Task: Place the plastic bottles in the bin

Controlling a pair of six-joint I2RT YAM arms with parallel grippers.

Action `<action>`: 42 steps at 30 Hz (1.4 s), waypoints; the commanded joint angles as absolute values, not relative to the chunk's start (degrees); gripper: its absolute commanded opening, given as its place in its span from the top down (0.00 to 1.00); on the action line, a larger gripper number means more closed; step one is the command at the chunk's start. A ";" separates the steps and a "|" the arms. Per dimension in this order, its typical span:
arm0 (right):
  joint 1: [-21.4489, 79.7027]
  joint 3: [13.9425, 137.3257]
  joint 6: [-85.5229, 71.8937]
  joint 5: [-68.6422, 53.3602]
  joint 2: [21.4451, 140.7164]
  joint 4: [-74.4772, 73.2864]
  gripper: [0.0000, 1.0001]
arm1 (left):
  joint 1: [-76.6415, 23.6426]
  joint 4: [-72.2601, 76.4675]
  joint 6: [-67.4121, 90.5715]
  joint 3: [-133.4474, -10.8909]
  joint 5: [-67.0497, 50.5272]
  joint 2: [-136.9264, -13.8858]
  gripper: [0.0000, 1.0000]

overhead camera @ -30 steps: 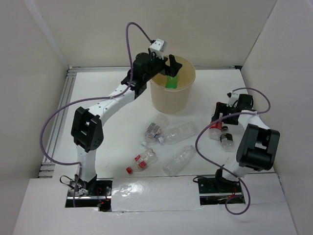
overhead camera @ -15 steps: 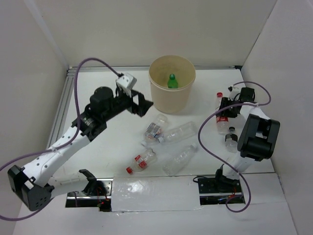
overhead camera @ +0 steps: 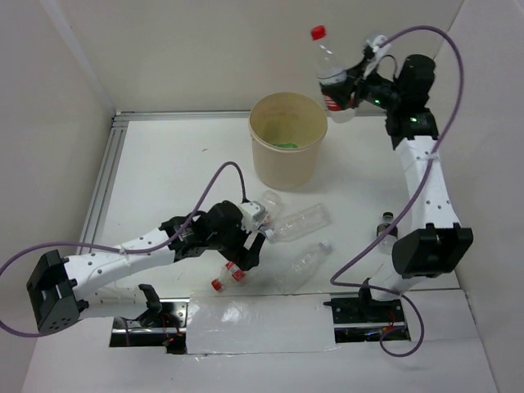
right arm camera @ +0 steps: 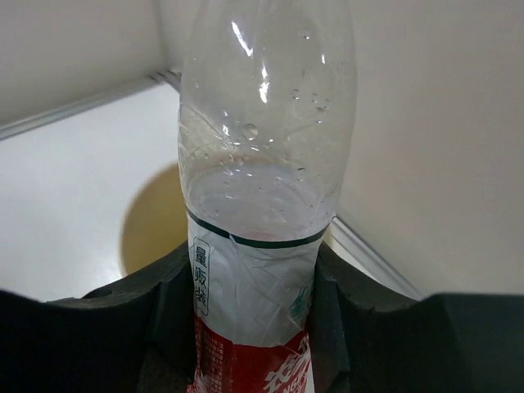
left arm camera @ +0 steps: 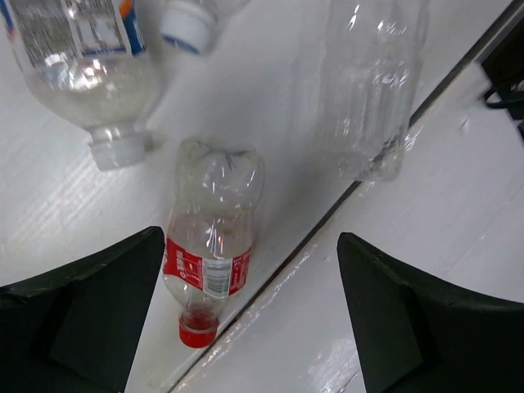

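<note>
High to the right of the tan bin (overhead camera: 288,164), my right gripper (overhead camera: 350,88) is shut on a clear red-capped bottle (overhead camera: 329,65) with a red-and-white label; the bottle (right arm camera: 264,188) stands upright between the pads of the gripper (right arm camera: 254,327), with the bin (right arm camera: 147,225) behind and below. Something green (overhead camera: 286,145) lies in the bin. My left gripper (overhead camera: 250,246) is open low over the table. A small red-labelled, red-capped bottle (left arm camera: 211,246) lies just inside the left finger of that gripper (left arm camera: 250,319). That bottle (overhead camera: 230,275) lies untouched.
Other bottles lie on the table: a blue-labelled one (overhead camera: 262,208), two clear ones (overhead camera: 301,222) (overhead camera: 301,265), and a black-capped one (overhead camera: 385,227) by the right arm. A white cap (overhead camera: 325,245) is on the blue-labelled one. The taped front edge (overhead camera: 262,315) runs close to the left gripper.
The right gripper has closed on the red-labelled bottle and lifted it from the table to beside the bin. The left arm has swung from the bin down to the bottles at the front.
</note>
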State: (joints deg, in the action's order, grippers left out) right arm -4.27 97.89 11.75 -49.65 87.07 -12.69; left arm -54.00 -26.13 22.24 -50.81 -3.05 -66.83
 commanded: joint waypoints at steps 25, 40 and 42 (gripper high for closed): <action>0.98 88.43 5.09 -56.06 86.60 -9.12 0.00 | -66.70 -28.91 34.28 -46.66 11.07 -85.34 0.64; -18.46 56.81 49.75 -57.31 63.64 -46.05 0.34 | -55.13 -6.75 15.91 -80.84 9.06 -75.31 1.00; -18.98 54.41 49.75 -55.21 62.50 -46.05 0.32 | -50.47 0.75 15.30 -83.13 6.79 -78.56 1.00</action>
State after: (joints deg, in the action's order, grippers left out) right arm -18.31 56.53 43.40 -57.74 65.80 -41.93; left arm -54.92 -13.10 20.18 -81.12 9.61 -73.47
